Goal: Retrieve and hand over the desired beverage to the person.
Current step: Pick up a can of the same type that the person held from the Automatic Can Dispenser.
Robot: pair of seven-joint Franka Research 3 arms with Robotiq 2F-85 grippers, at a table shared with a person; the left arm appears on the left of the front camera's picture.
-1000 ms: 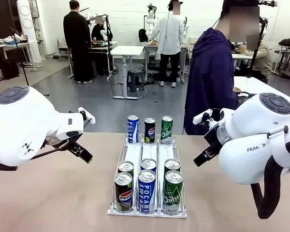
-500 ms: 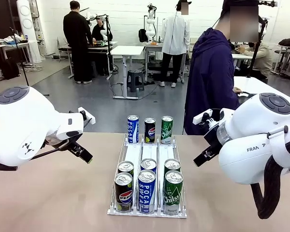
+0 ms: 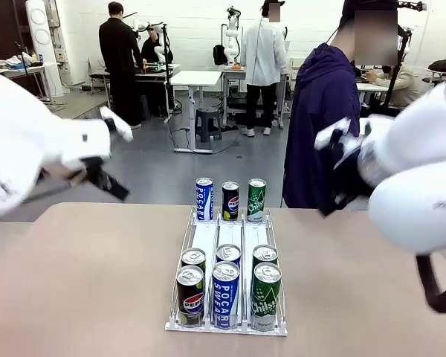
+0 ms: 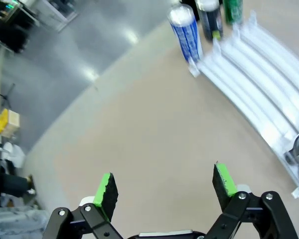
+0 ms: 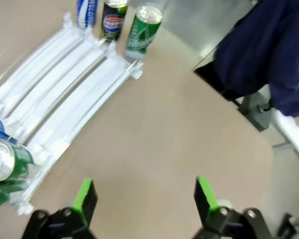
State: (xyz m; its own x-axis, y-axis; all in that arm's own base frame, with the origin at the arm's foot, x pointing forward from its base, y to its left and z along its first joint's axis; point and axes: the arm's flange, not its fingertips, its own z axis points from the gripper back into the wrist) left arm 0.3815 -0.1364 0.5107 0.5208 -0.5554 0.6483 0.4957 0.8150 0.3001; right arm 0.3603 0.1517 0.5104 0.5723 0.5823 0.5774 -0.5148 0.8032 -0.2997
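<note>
Left arm and right arm risen, left fingers and right fingers spread

Left of the can rack, the left arm has a smooth white rounded shell and a black wrist section, both motion-blurred. Right of the rack, the right arm has the same white shell, with a thick black cable looped beneath. The left gripper and right gripper have black linkages, pale pivot pins and bright green pads. Beyond the rack, the person wears a dark navy hooded jacket with long sleeves.
</note>
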